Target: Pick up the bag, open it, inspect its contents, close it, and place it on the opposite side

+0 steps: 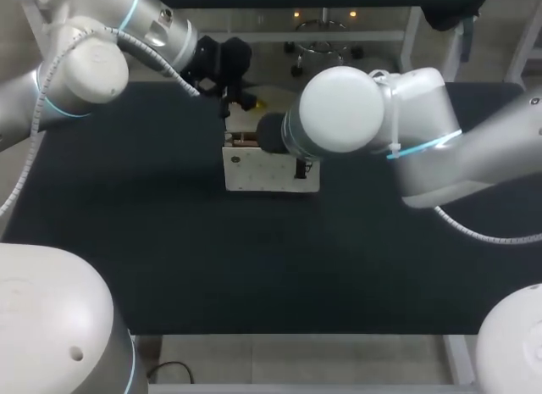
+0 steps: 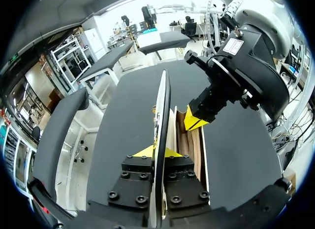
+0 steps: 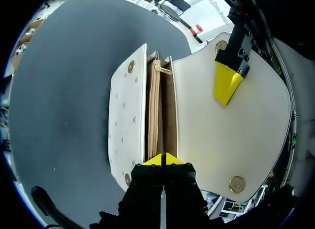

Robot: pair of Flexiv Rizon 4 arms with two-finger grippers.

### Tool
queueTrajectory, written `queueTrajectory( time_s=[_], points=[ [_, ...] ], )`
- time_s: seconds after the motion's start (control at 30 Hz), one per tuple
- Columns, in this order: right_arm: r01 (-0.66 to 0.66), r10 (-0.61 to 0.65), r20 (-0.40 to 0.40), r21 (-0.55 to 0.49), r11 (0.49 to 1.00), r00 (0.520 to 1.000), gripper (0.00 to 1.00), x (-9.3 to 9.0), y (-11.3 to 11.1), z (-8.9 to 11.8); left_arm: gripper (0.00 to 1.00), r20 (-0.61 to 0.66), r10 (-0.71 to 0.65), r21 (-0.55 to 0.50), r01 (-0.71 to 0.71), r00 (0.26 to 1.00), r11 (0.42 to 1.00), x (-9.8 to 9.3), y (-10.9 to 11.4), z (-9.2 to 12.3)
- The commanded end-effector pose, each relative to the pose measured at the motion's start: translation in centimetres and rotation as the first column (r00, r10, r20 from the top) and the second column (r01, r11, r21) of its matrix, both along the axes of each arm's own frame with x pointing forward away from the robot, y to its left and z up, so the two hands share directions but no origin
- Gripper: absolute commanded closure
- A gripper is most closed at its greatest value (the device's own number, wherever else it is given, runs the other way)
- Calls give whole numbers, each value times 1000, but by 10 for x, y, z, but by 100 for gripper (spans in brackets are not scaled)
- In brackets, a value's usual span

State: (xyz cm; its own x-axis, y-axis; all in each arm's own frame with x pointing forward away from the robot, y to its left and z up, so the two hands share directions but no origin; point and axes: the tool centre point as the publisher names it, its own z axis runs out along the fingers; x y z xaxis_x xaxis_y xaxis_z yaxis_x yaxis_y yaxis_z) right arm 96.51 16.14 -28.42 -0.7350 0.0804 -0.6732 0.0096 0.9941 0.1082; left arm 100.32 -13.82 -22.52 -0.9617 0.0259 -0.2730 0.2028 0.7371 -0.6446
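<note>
So we had the white bag standing around the middle of the dark tabletop, studded front wall toward us and its mouth open, with tan lining and a gold zipper showing inside. Our right pincer was down at one end of that mouth with its yellow tips clenched together, and honestly we couldn't tell if anything thin was caught between them. Farther back, the left pincer was clamped on the edge of the flap, holding it up off the opening.
</note>
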Motion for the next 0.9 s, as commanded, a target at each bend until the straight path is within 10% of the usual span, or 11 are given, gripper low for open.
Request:
queueTrajectory(
  time_s=[0.03,0.9],
  points=[
    [5,-5,11,-4,1000,1000,100,5,2,0,100,7,-2,-4,2,1000,1000,-5,0,3],
    [20,-22,-59,-31,999,998,100,5,5,-28,100,-60,18,-112,-25,998,993,-4,5,4]
  ],
)
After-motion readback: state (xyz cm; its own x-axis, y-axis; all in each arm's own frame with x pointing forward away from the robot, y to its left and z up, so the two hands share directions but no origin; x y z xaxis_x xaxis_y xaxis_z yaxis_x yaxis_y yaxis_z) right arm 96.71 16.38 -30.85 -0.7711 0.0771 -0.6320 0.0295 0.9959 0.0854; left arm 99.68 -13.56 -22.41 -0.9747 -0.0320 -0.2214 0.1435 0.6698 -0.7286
